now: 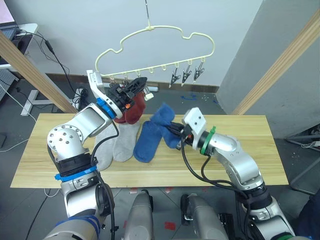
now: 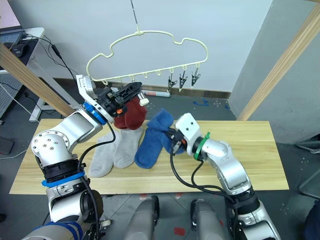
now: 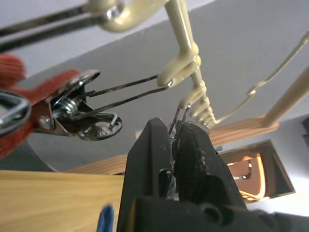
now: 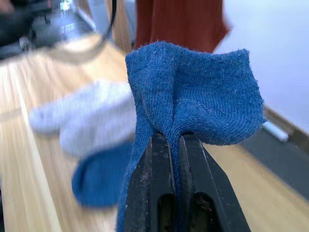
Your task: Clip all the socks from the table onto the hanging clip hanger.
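The pale-yellow clip hanger (image 1: pixel 155 37) hangs above the table (image 1: pixel 240 150). Rust red sock fabric (image 1: pixel 134 111) hangs from its left clips; one clip (image 3: pixel 82 108) bites red knit. My left gripper (image 1: pixel 140 82) is raised at the bar, shut on the wire handles of a neighbouring clip (image 3: pixel 181 113). My right gripper (image 1: pixel 175 132) is shut on the cuff of a blue sock (image 4: pixel 203 101), lifted over the table's middle. A second blue sock (image 1: pixel 147 140) and two light grey socks (image 1: pixel 117 140) lie flat on the table.
Three bare clips (image 1: pixel 186 76) hang at the bar's right end. Thick wooden poles (image 1: pixel 280 65) slant up at both sides of the table. A desk with cables (image 1: pixel 30 45) stands at the far left.
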Action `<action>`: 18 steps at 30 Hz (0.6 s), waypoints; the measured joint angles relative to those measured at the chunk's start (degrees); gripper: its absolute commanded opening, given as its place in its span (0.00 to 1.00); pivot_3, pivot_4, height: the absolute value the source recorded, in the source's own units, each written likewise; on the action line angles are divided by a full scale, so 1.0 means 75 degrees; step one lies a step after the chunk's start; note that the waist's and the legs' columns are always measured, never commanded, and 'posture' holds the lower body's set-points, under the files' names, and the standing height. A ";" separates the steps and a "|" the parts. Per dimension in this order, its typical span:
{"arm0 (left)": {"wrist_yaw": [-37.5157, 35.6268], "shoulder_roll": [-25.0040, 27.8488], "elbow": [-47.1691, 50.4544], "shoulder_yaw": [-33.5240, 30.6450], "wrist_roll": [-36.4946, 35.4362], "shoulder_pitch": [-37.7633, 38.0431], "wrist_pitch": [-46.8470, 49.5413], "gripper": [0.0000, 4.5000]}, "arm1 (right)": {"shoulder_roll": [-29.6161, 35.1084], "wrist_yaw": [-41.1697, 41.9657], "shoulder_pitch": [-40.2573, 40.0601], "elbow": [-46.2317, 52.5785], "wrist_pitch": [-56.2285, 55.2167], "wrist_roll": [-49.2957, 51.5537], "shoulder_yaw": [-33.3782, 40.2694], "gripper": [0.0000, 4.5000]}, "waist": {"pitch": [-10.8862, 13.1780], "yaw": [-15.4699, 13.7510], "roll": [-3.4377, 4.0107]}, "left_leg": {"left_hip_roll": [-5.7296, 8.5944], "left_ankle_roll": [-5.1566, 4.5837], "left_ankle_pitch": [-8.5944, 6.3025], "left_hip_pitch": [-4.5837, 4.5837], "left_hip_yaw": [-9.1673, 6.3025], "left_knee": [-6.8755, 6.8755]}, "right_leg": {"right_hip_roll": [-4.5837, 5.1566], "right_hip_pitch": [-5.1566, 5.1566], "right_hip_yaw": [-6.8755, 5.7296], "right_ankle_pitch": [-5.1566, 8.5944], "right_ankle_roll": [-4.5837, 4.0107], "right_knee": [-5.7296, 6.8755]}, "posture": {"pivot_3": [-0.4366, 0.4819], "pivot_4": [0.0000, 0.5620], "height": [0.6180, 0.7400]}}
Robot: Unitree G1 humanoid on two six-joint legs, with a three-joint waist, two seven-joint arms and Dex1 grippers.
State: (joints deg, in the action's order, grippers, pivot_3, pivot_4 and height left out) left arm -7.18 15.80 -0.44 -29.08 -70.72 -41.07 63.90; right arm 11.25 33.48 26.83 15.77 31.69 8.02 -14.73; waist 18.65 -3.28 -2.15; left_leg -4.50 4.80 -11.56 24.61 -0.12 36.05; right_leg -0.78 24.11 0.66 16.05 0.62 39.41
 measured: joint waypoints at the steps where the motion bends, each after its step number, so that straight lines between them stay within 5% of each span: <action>1: 0.0078 -0.0019 0.0004 0.0003 -0.0095 0.0001 -0.0003 0.03 | -0.0048 -0.0050 0.0082 0.0074 0.0061 0.0018 0.0003 0.00 | 0.0000 -0.0002 0.0000 | -0.0001 0.0001 0.0000 0.0000 -0.0002 -0.0001 | 0.0000 0.0000 -0.0002 -0.0001 -0.0002 -0.0001 | 0.69 0.55 1.00; 18: 0.0357 0.0203 0.0132 0.0319 -0.0534 0.0149 -0.0171 0.03 | -0.0152 -0.0490 0.0379 0.0263 0.0584 0.0310 0.0096 0.00 | 0.0000 -0.0017 0.0000 | -0.0001 0.0001 0.0000 0.0009 0.0000 -0.0008 | 0.0002 0.0002 -0.0003 -0.0008 -0.0014 -0.0025 | 0.70 0.57 1.00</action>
State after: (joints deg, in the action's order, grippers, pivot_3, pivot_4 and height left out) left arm -4.50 17.32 0.55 -26.69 -74.72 -39.95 62.61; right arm 10.11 29.80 29.67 17.75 36.07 10.35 -14.01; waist 18.66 -3.41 -2.15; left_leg -4.51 4.80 -11.56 24.68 -0.12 35.99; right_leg -0.77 24.12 0.64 15.99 0.51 39.22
